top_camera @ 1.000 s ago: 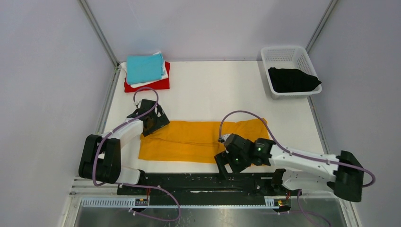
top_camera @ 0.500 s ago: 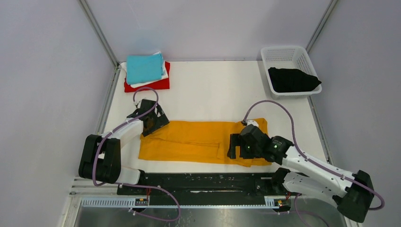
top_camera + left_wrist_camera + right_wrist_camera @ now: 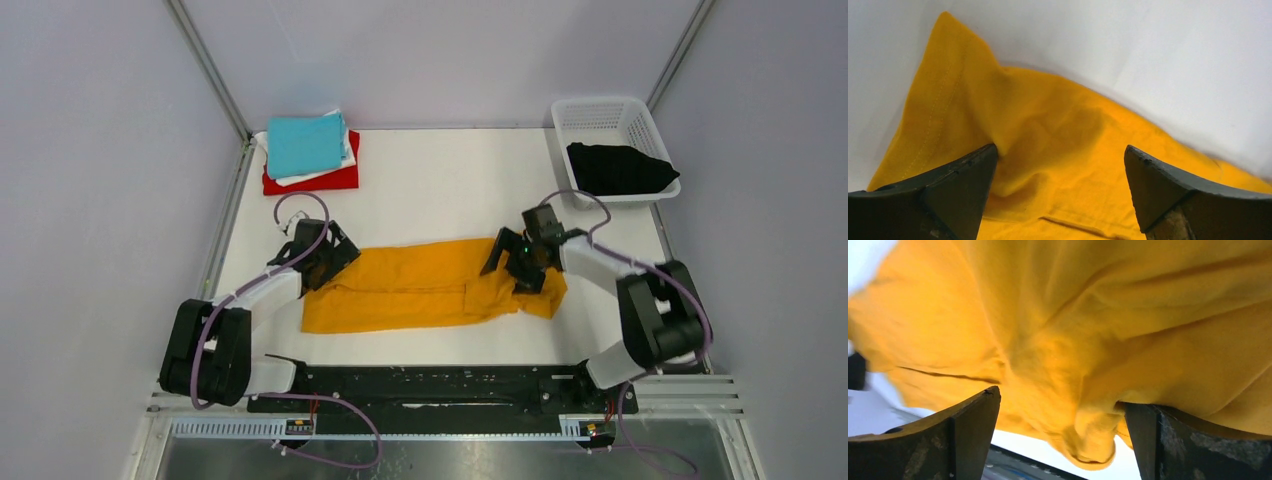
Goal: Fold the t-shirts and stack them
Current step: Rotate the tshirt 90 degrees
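The orange-yellow t-shirt (image 3: 420,285) lies in a long folded band across the middle of the table, its right end bunched. My left gripper (image 3: 322,258) is open over its left end, and orange cloth (image 3: 1063,115) fills the gap between the spread fingers (image 3: 948,195). My right gripper (image 3: 512,268) is open at the shirt's right end. In the right wrist view a lump of the cloth (image 3: 1128,315) hangs between the wide jaws and rests against the right finger (image 3: 1168,440). The black t-shirt (image 3: 618,168) lies in the basket. Teal (image 3: 305,143), white (image 3: 347,152) and red (image 3: 335,180) shirts are stacked far left.
The white mesh basket (image 3: 600,105) stands at the far right corner. The frame post (image 3: 210,70) and grey walls close in both sides. The black rail (image 3: 430,380) runs along the near edge between the arm bases.
My right arm has swung from the near edge up to the shirt's right end, and that end is now bunched. My left gripper has barely moved.
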`<move>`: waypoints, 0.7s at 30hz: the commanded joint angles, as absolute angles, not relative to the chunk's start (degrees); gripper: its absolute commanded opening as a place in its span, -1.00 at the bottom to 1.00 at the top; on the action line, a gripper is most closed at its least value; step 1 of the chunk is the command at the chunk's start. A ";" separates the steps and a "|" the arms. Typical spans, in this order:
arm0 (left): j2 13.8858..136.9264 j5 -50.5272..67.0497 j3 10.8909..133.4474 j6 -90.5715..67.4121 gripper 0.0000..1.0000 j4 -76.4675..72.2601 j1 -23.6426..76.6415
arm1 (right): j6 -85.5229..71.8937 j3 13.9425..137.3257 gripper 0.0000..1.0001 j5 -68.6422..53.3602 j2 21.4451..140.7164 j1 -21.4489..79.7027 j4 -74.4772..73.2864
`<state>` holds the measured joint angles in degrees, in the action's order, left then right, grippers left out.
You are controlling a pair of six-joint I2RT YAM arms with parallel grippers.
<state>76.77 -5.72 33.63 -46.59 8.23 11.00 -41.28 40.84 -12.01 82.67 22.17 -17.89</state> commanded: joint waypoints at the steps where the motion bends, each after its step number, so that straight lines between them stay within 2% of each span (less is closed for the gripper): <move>1: 74.81 -1.87 28.30 -54.83 0.98 2.98 16.10 | -36.67 52.54 0.99 -22.19 98.88 13.61 -13.92; 10: 73.23 -1.31 25.18 -64.56 0.98 3.13 35.60 | -27.54 97.49 0.99 -20.05 125.45 12.75 -37.38; 14: 74.18 -1.09 26.55 -68.70 0.98 2.62 46.18 | -22.89 124.43 0.99 -24.31 140.32 12.81 -53.11; 16: 76.12 -0.71 28.45 -70.44 0.98 1.55 50.78 | -21.85 142.26 0.99 -25.31 149.79 12.89 -61.51; 18: 78.84 -0.27 30.81 -71.34 0.98 -0.40 55.29 | -22.89 156.29 0.99 -26.70 158.11 12.84 -63.53; 19: 80.70 -0.30 32.48 -71.53 0.98 -1.49 57.21 | -24.59 157.40 0.99 -28.28 158.95 12.79 -61.29; 21: 84.62 2.21 36.71 -70.58 0.98 -2.04 59.94 | -28.68 148.35 0.99 -31.73 156.03 12.83 -50.71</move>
<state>77.73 -2.81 30.85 -68.01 -1.65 54.46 -25.32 151.15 -24.34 156.14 12.60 -51.09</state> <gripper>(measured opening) 0.989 0.993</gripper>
